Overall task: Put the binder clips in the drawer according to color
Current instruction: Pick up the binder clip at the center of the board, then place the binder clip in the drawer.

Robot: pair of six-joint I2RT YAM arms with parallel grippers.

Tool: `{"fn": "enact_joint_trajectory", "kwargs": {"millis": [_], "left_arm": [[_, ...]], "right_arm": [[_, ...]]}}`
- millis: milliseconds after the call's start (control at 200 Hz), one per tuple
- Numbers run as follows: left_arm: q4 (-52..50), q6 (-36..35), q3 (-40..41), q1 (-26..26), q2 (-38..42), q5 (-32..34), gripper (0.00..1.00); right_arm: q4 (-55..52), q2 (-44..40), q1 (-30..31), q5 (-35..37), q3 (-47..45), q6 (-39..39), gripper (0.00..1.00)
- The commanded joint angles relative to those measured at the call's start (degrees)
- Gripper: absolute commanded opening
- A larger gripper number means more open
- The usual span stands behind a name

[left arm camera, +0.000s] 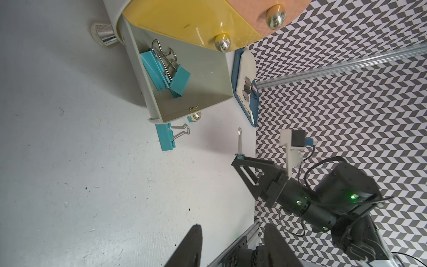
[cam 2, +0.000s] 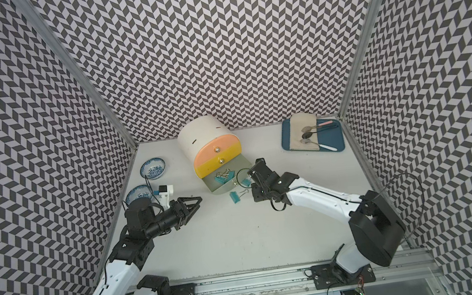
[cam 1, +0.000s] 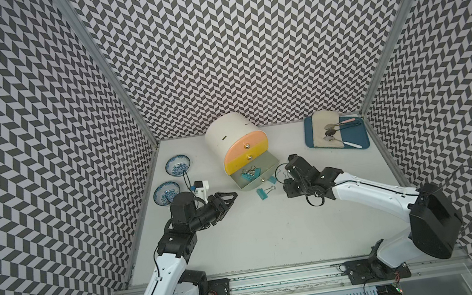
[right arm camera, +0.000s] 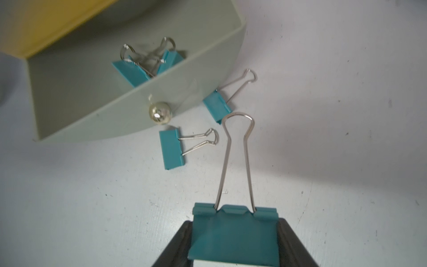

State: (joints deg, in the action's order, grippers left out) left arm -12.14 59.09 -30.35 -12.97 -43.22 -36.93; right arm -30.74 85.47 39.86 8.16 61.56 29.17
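cream rounded cabinet (cam 1: 228, 133) sits mid tabletop (cam 1: 272, 237), toward the far edge. salmon and yellow fronts are shut, and the pale grey-green bottom drawer (cam 1: 268, 162) stands open.

a few teal binder clips with silver wire handles (cam 1: 250, 173) lie piled inside that drawer against one side wall.

two loose teal clips lie flat on the tabletop. one (right arm camera: 172, 150) is just outside the drawer front, near its metal knob (right arm camera: 159, 113). the other (right arm camera: 216, 107) is at the front's corner; you can't tell if it touches.

your right fingers (right arm camera: 178, 249) clamp a teal clip (right arm camera: 234, 238) by its folded body, with the handle pointing toward the drawer, just on the right-edge side of the loose pair.

your left fingers (left arm camera: 191, 245) stand apart and empty, hovering on the left-edge side of the drawer.

flat blue tray (cam 1: 362, 140) is in the far right corner. two blue-and-white bowls (cam 1: 177, 164) are by the left edge.
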Motion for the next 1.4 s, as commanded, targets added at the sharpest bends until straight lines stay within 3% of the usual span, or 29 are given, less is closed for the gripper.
{"fn": "enact_joint_trajectory", "kwargs": {"millis": [0, 421, 691, 871, 1207, 1397], "left_arm": [[6.24, 0.21, -3.06, 0.34, -2.26, -0.44, 0.47], [13.38, 0.23, -7.2, 0.09, -13.62, -1.63, 0.47], [14.81, -0.45, -10.05, -0.48, -18.62, -2.36, 0.47], [14.75, -0.6, -10.21, -0.48, -19.34, -2.44, 0.47], [13.91, -1.25, -10.16, -0.48, -19.2, -2.84, 0.47], [13.22, -1.71, -10.27, -0.3, -18.92, -3.01, 0.47]], "right_arm": [[0.82, -0.66, -2.7, -3.33, 4.64, -2.66, 0.32], [0.36, 14.17, -6.45, -9.99, 23.21, -6.26, 0.32], [0.27, 21.36, -7.95, -12.52, 29.67, -6.58, 0.36], [0.5, 23.75, -8.21, -13.04, 31.55, -6.65, 0.43], [1.03, 25.09, -8.39, -13.39, 33.44, -6.74, 0.66], [1.08, 24.97, -8.48, -13.05, 33.89, -6.48, 0.68]]}}
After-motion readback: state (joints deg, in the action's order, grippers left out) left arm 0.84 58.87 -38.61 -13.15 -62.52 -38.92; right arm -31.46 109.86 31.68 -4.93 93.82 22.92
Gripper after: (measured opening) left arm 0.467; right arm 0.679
